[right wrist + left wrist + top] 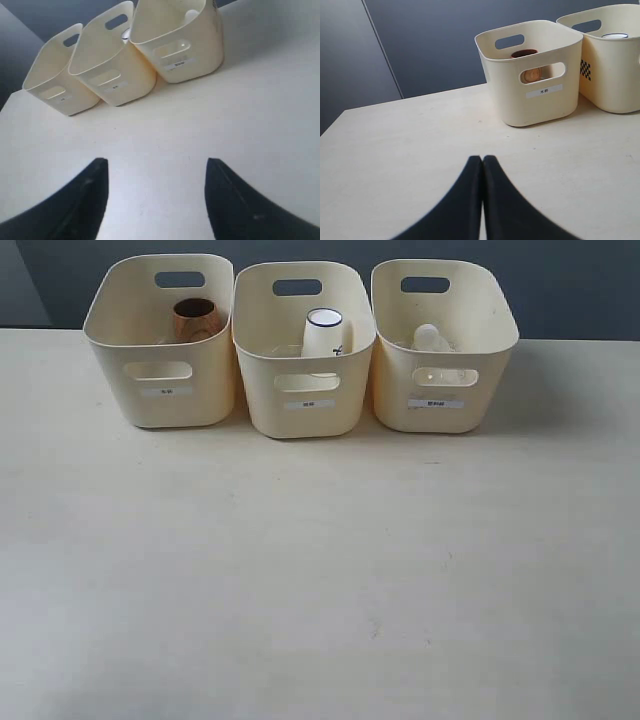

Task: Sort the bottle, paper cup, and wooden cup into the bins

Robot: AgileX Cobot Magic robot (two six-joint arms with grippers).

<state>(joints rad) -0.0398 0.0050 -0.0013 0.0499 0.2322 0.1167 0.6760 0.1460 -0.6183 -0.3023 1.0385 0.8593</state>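
All 3 cream plastic bins [260,390] filled: reddish-brown wooden cup [195,318], white paper cup [323,335], clear plastic bottle [432,340]; left gripper [482,158] pinched together, right gripper [156,162] spread, both empty.

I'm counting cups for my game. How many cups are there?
2. The wooden cup is in the left bin, the paper cup in the middle bin. Bin walls could hide more.

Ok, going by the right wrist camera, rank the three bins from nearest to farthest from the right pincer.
1. Right bin, the near end of the row, holding the bottle.
2. Middle bin, with the paper cup.
3. Left bin, the far end, with the wooden cup.
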